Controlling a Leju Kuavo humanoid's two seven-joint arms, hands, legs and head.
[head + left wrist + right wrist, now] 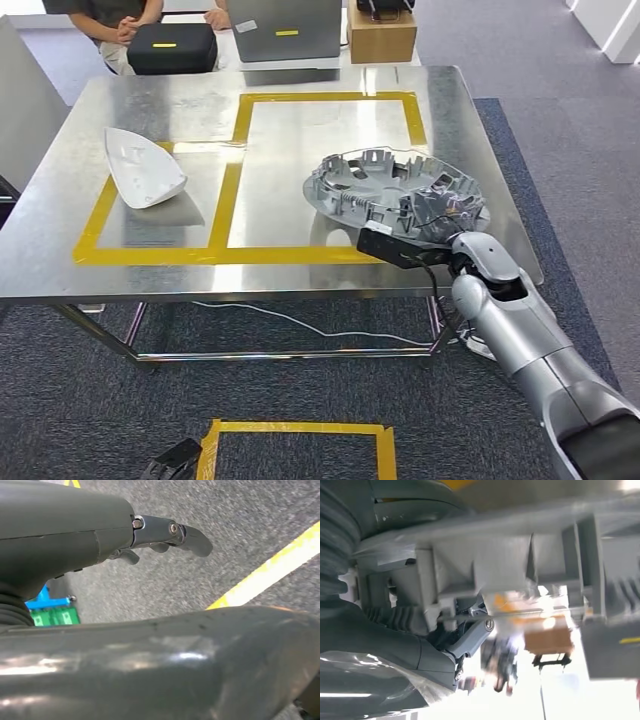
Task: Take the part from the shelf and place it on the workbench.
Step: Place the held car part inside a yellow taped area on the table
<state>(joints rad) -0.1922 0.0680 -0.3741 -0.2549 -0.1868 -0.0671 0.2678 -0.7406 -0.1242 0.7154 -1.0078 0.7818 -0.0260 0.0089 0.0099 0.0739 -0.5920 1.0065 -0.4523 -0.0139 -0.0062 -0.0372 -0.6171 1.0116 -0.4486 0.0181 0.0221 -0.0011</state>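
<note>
The right hand (453, 248) grips the grey round part (392, 190) by its near rim, fingers closed on the ribbed edge as the right wrist view shows (471, 640). The part extends away from the hand over the bench (151, 110), across the right edge of the larger yellow-taped rectangle (249, 110). It looks tilted, its near edge raised in the hand; whether the far edge already touches the metal I cannot tell, though a shadow beneath suggests it hangs just above.

The left hand (170, 532) hangs low over the carpet, fingers loosely extended and holding nothing.

Risks from here, as a judgement: the grip is at 1 edge only, so the wide, light part may swing or twist as it comes down. If the hand lets go while the near rim is raised, the part could drop, skid on the smooth steel and end further across the tape. The fingers may also catch in the ribs on release. The white shell (143, 170), well off to the side, seems safe.
</note>
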